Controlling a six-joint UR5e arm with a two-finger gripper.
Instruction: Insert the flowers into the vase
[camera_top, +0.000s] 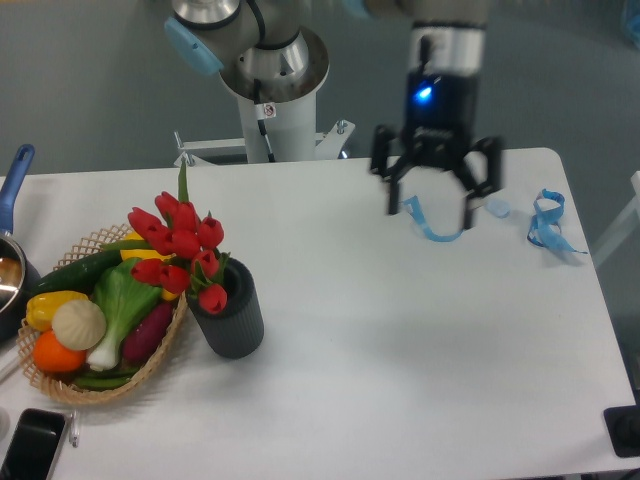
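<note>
apparently lopsided, the red tulip bunch (182, 252) could tip the dark grey ribbed vase (232, 317); the hand (432, 198) hangs released, well apart.

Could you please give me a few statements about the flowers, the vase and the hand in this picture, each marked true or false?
1. The red tulips stand in the dark grey vase. True.
2. The hand is shut on the tulips. False: it is open and empty, far to the right of the vase, in front of a blue ribbon.
3. The vase lies tipped over on the table. False: it stands upright.
4. The wicker basket of toy vegetables sits directly left of the vase. True.
5. The tulips lean toward the basket side. True.
</note>
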